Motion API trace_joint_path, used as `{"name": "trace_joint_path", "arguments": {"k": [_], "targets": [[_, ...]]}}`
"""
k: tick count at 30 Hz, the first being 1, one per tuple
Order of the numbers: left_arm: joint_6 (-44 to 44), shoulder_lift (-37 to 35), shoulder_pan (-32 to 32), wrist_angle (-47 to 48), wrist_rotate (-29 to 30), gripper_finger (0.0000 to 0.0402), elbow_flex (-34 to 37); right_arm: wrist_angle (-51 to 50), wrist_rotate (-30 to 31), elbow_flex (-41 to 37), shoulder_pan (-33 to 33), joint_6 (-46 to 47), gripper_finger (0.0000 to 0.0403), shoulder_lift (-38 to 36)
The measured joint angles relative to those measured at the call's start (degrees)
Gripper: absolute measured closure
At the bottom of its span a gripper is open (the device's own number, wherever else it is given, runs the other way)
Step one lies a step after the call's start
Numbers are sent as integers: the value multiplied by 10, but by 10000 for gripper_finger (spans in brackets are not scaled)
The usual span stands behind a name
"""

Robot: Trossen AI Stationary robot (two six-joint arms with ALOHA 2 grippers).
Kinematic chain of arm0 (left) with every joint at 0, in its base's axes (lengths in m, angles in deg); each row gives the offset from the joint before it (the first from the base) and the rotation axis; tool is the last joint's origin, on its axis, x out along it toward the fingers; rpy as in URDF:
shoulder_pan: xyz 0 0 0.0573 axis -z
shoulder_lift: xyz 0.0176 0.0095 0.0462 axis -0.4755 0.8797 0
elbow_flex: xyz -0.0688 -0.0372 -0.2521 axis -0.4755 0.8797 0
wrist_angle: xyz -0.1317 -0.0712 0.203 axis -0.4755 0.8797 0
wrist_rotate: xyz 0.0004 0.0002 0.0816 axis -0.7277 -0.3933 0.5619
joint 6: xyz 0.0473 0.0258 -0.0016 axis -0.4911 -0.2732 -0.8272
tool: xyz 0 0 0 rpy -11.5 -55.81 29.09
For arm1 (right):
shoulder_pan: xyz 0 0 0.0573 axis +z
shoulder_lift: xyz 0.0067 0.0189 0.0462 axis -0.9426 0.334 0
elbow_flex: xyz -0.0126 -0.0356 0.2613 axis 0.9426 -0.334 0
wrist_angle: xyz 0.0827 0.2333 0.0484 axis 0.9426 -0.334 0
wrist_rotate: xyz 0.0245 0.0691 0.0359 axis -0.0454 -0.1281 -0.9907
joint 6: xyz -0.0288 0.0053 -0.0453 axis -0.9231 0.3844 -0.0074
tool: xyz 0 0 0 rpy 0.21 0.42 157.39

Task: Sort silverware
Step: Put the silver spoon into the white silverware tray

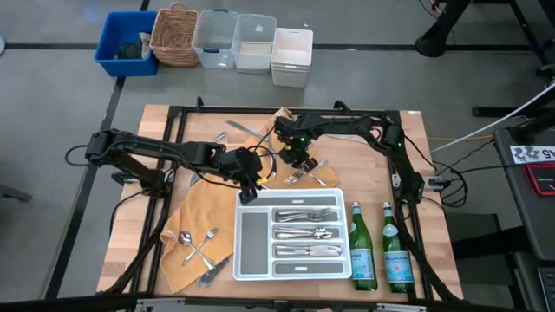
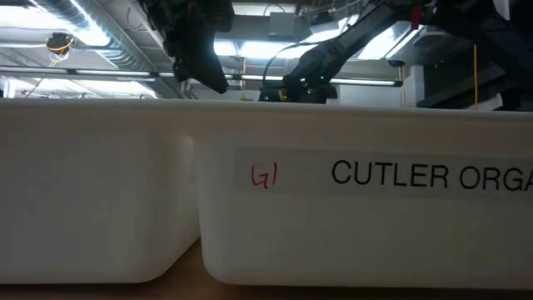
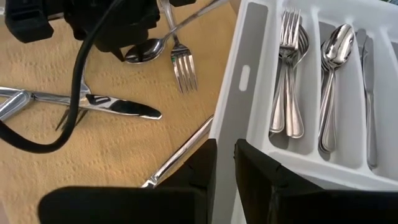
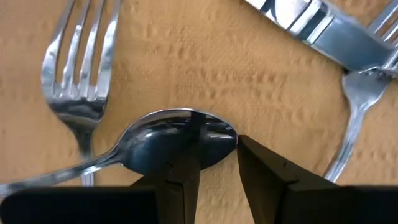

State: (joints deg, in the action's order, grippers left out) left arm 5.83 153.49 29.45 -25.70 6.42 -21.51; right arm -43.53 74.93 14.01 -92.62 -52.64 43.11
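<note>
The right gripper [image 4: 214, 165], jaws part open, is at the rim of a spoon [image 4: 177, 146] on the tan cloth [image 4: 249, 81], beside a fork [image 4: 78, 81]. Closing on just the edge could let it slip or snag the fork. Farther off, the left gripper [image 3: 224, 168] hovers empty, jaws narrowly apart, at the white tray [image 3: 245, 81].

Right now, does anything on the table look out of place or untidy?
Yes. Loose silverware lies crossed on the rumpled cloth, outside the tray. The tray's pieces lie in neat rows.
</note>
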Motion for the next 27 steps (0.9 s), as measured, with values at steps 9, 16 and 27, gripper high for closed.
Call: {"name": "trace_joint_path", "arguments": {"k": [9, 16, 27], "targets": [[-5, 0, 0, 0, 0, 357, 0, -100, 8, 64, 0, 42, 292, 0], [-7, 0, 0, -1, 0, 357, 0, -98, 4, 78, 0, 44, 292, 0], [-10, 0, 1, -1, 0, 357, 0, -82, -42, 78, -13, 29, 292, 0]]}}
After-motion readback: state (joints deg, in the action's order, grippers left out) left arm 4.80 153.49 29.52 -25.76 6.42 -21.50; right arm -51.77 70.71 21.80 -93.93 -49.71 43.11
